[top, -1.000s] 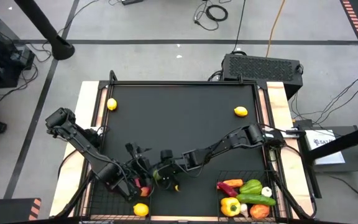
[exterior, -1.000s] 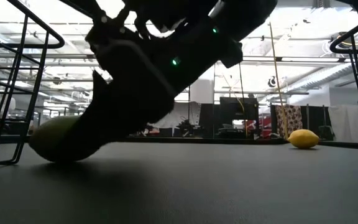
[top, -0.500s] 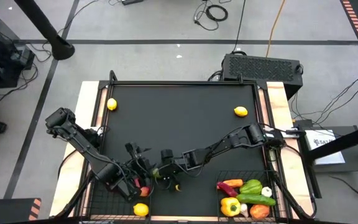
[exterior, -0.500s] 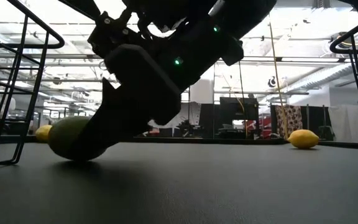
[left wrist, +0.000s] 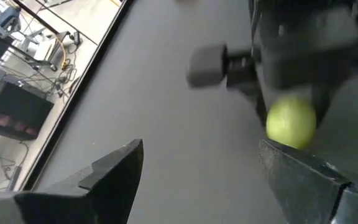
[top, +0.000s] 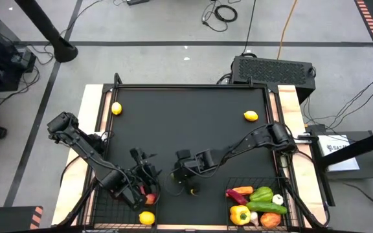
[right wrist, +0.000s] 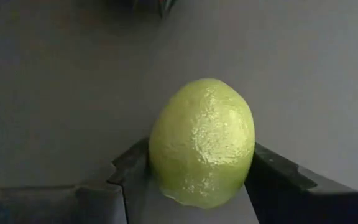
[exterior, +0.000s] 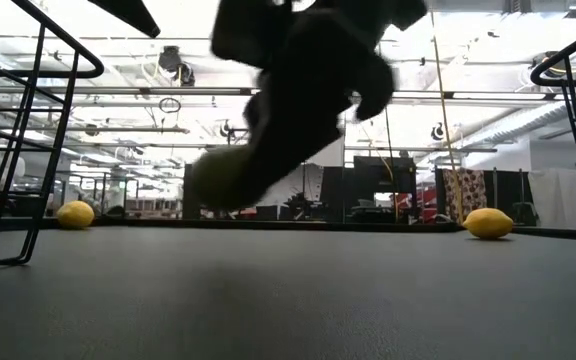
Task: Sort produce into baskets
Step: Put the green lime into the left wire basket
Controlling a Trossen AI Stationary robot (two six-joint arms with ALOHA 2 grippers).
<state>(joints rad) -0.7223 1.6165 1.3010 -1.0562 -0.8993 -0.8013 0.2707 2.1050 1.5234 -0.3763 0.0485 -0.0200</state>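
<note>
A green lime (right wrist: 202, 140) is off the black table (top: 193, 123), with my right gripper (top: 177, 173) shut on it near the table's front middle; the low view shows the lime (exterior: 218, 180) above the surface. My left gripper (left wrist: 204, 180) stands open with nothing in it, just left of the lime (left wrist: 291, 121), over the far right corner of the left basket (top: 109, 207). That basket holds a red fruit (top: 151, 198) and a lemon (top: 147, 218). The right basket (top: 283, 194) holds several pieces of produce. My right gripper pinches the lime between its two fingers (right wrist: 129, 168), one on each of the lime's sides (right wrist: 157, 155). The fingers slant down from the table's right side. The lime is lifted clear of the table.
Two lemons lie on the table, one far left (top: 116, 109) and one far right (top: 251, 116). A black grilled box (top: 274, 70) stands beyond the far right edge. The table's middle is bare black mat.
My right gripper has shut on the lime, which lay on the table, and lifted it clear. It has gone up and a little toward the table's right edge, tipping more steeply down.
</note>
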